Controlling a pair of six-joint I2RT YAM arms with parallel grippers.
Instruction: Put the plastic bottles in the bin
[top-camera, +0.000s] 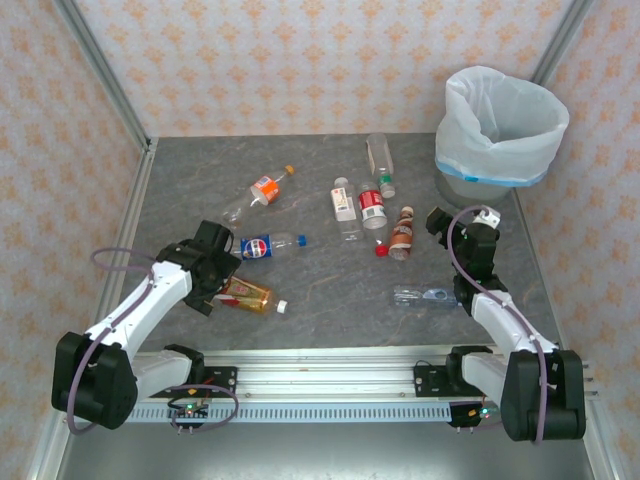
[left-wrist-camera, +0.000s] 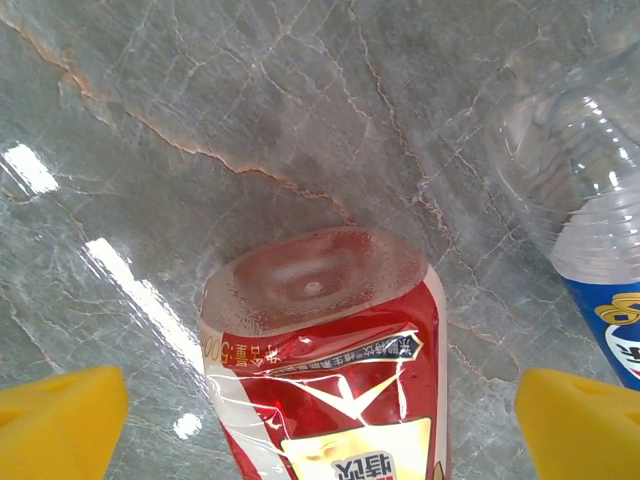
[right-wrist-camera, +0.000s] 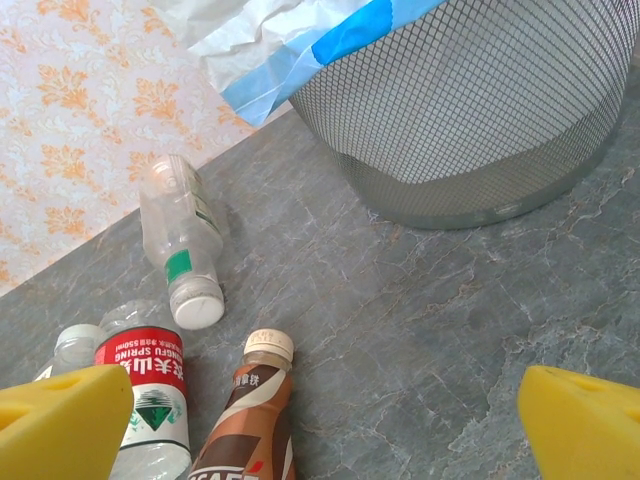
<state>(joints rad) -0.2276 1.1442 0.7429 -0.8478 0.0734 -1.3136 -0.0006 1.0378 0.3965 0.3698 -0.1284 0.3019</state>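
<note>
The top view looks down from the near side over the whole table (top-camera: 330, 290). The left wrist view faces down, very close on a red-labelled bottle (left-wrist-camera: 330, 370), lower left in the top view. The right wrist view looks low toward the bin (right-wrist-camera: 480, 120), upper right there.

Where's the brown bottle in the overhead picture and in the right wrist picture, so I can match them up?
Top external: the brown bottle lies right of centre, below and left of the bin.
Right wrist: the brown bottle is at the bottom edge, left of centre, cap pointing up.
Shared landmark: the bin, upper right in both.
</note>
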